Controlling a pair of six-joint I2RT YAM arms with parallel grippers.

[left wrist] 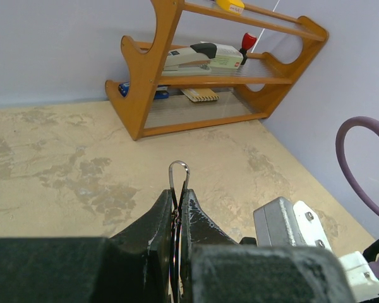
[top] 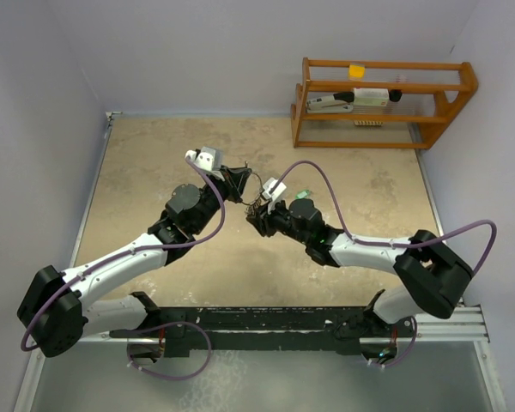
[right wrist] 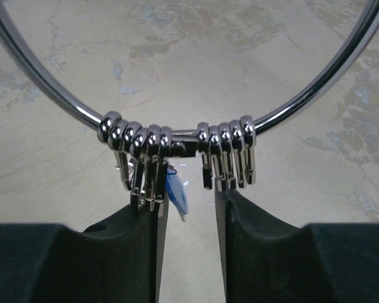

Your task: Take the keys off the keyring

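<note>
My left gripper (left wrist: pixel 179 193) is shut on the keyring (left wrist: pixel 178 163); a narrow loop of its silver wire pokes out above the fingertips. In the right wrist view the keyring (right wrist: pixel 316 95) arcs across the top. Several chrome clips (right wrist: pixel 230 154) hang from it in two bunches. A blue key head (right wrist: pixel 177 194) dangles under the left bunch. My right gripper (right wrist: pixel 189 199) stands open just below, its fingers either side of the blue key. From above, both grippers (top: pixel 251 202) meet over the middle of the table. A small green piece (top: pixel 305 194) lies beside the right arm.
A wooden shelf rack (top: pixel 378 103) stands at the back right against the wall, holding a stapler (left wrist: pixel 202 57) and small items. The right arm's wrist camera housing (left wrist: pixel 290 221) sits close to my left gripper. Walls close in on the beige table (top: pixel 154 163) at left and right.
</note>
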